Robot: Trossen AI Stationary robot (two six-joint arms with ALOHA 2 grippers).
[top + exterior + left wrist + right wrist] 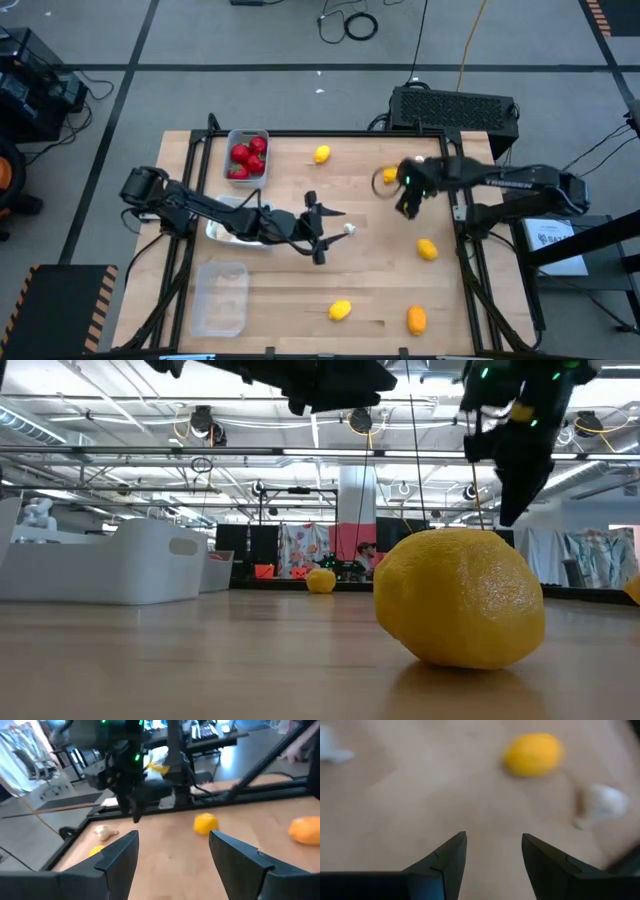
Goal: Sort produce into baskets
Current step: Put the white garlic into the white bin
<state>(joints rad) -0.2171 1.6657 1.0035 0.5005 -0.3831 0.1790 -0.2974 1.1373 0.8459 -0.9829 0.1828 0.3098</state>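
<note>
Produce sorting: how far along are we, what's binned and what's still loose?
Done: red fruits sit in the greyish tray. In hand: nothing; the left gripper is open and empty beside a garlic bulb, and the right gripper is open and empty over the table. Left: four lemons are loose, such as one, and the clear tray looks empty.

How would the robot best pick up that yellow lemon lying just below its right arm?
Probably from straight above, fingers closing across the lemon's narrow middle. It lies on its side on the bare table, nothing touching it, and its ends taper, so a grip there would likely slip.
</note>
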